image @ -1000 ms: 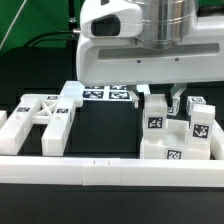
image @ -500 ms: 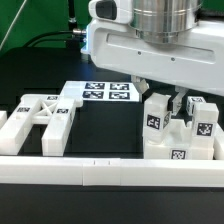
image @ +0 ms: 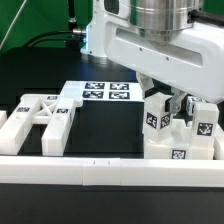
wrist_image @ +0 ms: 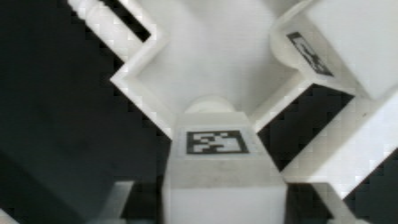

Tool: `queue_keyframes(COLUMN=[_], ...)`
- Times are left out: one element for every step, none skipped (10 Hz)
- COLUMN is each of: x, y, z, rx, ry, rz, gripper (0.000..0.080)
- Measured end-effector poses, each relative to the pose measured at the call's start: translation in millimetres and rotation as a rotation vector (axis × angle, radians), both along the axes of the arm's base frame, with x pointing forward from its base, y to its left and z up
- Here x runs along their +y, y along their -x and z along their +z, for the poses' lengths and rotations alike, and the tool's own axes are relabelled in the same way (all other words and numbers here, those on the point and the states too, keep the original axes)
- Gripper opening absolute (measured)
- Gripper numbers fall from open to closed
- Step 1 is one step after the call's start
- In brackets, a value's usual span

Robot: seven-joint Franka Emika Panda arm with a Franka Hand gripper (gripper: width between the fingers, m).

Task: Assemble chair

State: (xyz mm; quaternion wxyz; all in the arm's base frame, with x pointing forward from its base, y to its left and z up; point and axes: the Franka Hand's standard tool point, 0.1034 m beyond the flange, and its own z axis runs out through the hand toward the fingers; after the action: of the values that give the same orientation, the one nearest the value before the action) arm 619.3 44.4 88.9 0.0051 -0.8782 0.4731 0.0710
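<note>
The chair lies in white tagged parts. An X-braced side frame [image: 45, 112] rests at the exterior view's left. At the right, a chunky seat block [image: 176, 150] carries two upright tagged pieces [image: 205, 120]. My gripper [image: 172, 103] reaches down into this cluster, beside the tall tagged post [image: 154, 118]. In the wrist view a white tagged block [wrist_image: 214, 150] fills the space between my fingers [wrist_image: 125, 205], and the gripper [wrist_image: 214, 208] looks shut on it. Beyond the block, white angled frame arms [wrist_image: 169, 65] spread apart.
The marker board [image: 106, 93] lies flat behind the middle of the black table. A long low white border rail [image: 100, 172] runs along the front, with another rail piece [image: 8, 125] at the left edge. Cables hang at the back left.
The gripper has turned almost on the spot. The rightmost tagged piece has shifted slightly right. The jaws have kept the same width.
</note>
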Motion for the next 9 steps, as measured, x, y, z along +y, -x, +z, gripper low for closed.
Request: queue_keyframes(x=[-0.1, -1.3, 0.1, 3.3, 7.7, 11.1, 12.3, 12.0, 12.1], y=[-0.1, 0.6, 3.4, 5.1, 5.3, 4.6, 4.0, 3.9, 3.9], z=[-0.3, -0.3, -0.3, -0.4, -0.5, -0.7, -0.6, -0.7, -0.7], rx=[0.000, -0.021, -0.053, -0.072, -0.086, -0.098, -0.095, -0.094, -0.096], ry=[0.004, 0.008, 0.019, 0.027, 0.033, 0.034, 0.039, 0.038, 0.036], rz=[-0.057, -0.187, -0.274, -0.340, -0.403, -0.429, -0.527, -0.543, -0.508], gripper=[0.0285, 0.0285, 0.0285, 0.0285, 0.0285, 0.0286, 0.0286, 0.0286, 0.0291])
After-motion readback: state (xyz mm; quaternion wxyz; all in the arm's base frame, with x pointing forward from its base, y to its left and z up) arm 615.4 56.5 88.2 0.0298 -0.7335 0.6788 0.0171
